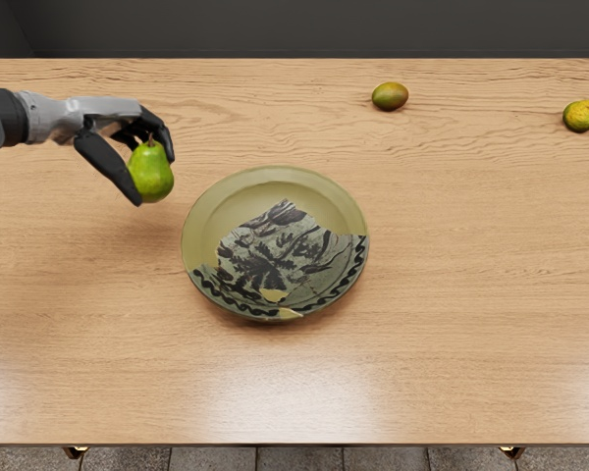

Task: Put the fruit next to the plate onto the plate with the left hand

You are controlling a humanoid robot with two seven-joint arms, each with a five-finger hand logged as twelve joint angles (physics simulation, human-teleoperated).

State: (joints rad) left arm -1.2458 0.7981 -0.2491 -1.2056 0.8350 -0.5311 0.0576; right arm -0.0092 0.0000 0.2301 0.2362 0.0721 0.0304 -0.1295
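Observation:
A green pear (151, 172) hangs in the grasp of my left hand (128, 147), whose black fingers curl around it from above and behind. The arm reaches in from the left edge. Pear and hand sit just left of the plate (211, 211), a round olive-green dish with a dark leafy pattern in the table's middle. The pear appears lifted off the wood, with a faint shadow below and to its left. The plate holds no fruit. My right arm does not show.
A green-orange mango-like fruit (390, 95) lies at the back, right of centre. A small yellow-green citrus fruit (581, 115) rests near the right edge. The wooden table (452, 343) spans the view; its front edge runs along the bottom.

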